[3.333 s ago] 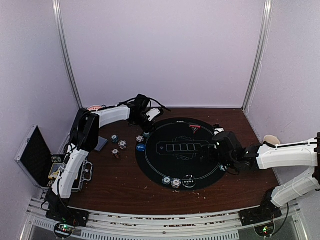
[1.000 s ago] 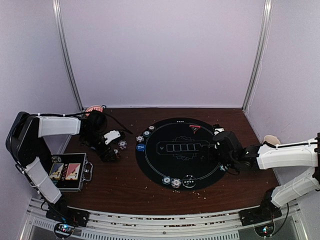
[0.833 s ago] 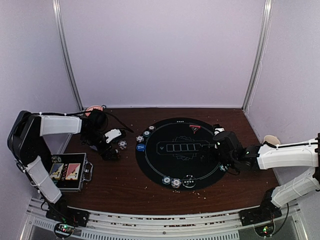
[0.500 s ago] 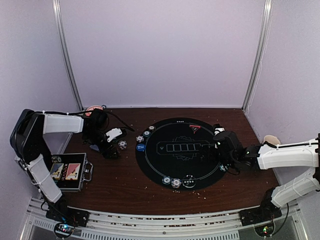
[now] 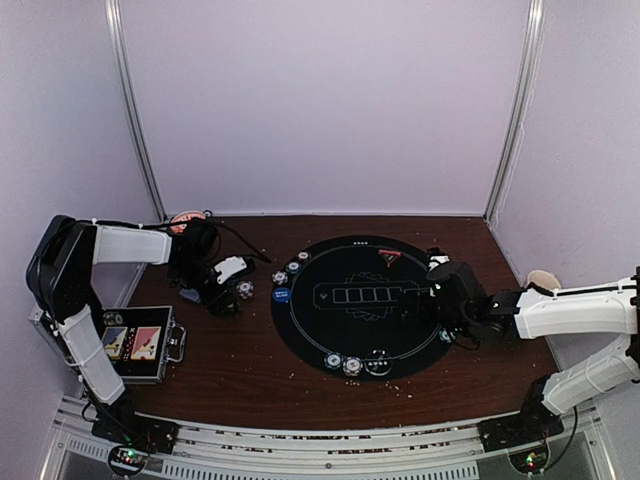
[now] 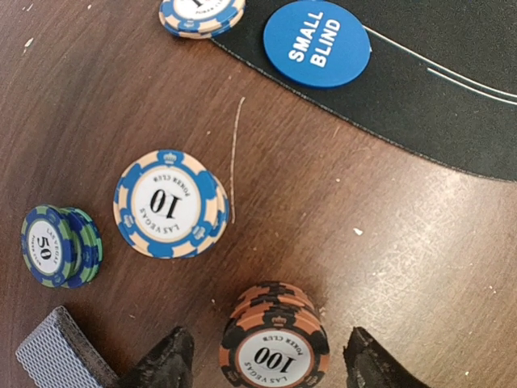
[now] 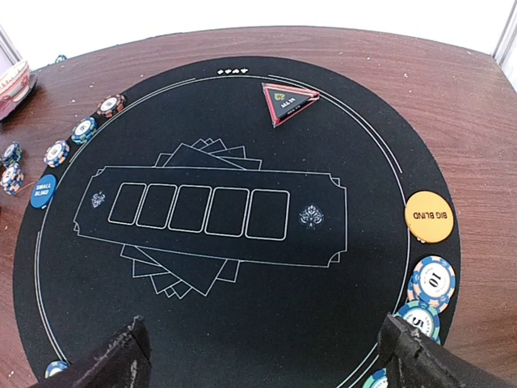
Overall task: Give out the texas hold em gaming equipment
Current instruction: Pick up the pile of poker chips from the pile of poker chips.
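Observation:
A stack of orange-and-black "100" chips (image 6: 275,343) stands on the wood between my left gripper's (image 6: 268,368) fingertips (image 6: 166,364), with a gap on each side; the gripper is open and touches nothing. Beside it lie a blue "10" stack (image 6: 170,204), a blue-green "50" stack (image 6: 58,246) and the grey-backed card deck (image 6: 56,356). The blue small-blind button (image 6: 317,42) sits on the mat's edge. My right gripper (image 7: 266,364) hangs open and empty over the black mat (image 7: 323,307), near the orange big-blind button (image 7: 429,216), two chip stacks (image 7: 432,283) and the red triangle marker (image 7: 289,103).
The open black case (image 5: 135,343) with two card packs lies at the near left. A red bowl (image 5: 185,217) sits at the back left. More chip stacks rest on the mat's near edge (image 5: 351,364) and its left edge (image 7: 83,129).
My left arm has swung from the mat's left edge back to the loose chips, and its jaws have opened wider, round the "100" stack. The right arm has not moved.

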You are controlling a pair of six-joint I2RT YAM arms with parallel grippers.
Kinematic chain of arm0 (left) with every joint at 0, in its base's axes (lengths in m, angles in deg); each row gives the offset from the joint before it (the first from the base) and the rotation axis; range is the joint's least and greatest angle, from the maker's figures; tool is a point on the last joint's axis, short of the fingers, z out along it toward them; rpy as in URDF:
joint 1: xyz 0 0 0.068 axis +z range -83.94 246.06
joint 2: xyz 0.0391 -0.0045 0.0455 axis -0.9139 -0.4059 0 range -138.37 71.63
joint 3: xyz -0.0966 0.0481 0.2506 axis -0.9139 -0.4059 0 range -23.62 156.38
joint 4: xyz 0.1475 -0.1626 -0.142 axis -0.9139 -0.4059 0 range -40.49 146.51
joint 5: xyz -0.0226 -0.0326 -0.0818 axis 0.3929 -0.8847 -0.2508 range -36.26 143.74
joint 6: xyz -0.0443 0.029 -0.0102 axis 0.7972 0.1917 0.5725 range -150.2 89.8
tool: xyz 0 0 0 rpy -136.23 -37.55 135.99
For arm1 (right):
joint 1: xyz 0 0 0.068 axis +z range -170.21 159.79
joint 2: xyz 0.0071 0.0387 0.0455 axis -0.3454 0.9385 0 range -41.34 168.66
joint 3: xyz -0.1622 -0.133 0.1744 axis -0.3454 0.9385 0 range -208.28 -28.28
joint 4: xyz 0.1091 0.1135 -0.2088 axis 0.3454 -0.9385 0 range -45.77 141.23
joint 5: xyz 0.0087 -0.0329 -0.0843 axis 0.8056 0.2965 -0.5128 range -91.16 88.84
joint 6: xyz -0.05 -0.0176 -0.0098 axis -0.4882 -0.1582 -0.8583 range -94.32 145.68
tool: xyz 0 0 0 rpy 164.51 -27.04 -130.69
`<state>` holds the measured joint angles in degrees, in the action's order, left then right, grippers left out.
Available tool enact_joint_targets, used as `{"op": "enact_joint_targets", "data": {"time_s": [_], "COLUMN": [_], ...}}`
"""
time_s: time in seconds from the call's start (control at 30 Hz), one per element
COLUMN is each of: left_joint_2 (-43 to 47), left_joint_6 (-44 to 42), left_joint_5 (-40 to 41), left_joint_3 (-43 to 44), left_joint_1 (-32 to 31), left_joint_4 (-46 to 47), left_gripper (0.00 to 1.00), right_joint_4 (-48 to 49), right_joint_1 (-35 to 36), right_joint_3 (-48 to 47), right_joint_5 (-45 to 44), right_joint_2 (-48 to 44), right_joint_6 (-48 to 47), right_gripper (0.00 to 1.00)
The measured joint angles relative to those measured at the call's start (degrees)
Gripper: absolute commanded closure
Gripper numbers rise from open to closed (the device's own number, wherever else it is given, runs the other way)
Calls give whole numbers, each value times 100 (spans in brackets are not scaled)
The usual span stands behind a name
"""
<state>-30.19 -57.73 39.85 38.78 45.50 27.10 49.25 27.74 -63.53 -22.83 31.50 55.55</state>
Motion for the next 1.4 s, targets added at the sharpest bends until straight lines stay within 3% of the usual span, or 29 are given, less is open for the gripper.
{"op": "enact_joint_targets", "data": {"time_s": [0.2, 0.57, 0.9, 1.4], "left_joint_2": [-20, -48, -66, 599], "left_joint_6": [2, 2, 17, 24], "left_joint_5": [7, 24, 63, 94], "left_joint_3": [0, 0, 2, 72], "left_joint_1": [0, 0, 0, 0], "left_joint_4": [0, 0, 0, -297], "left_gripper": [43, 46, 68, 74], "right_joint_4": [0, 0, 0, 0], "right_joint_1": [0, -2, 0, 0], "right_joint_3": [0, 0, 0, 0], "right_joint_5": [0, 0, 0, -2], "right_joint_2": [0, 0, 0, 0], "right_joint_6": [0, 0, 0, 2], "right_gripper": [0, 0, 0, 0]}}
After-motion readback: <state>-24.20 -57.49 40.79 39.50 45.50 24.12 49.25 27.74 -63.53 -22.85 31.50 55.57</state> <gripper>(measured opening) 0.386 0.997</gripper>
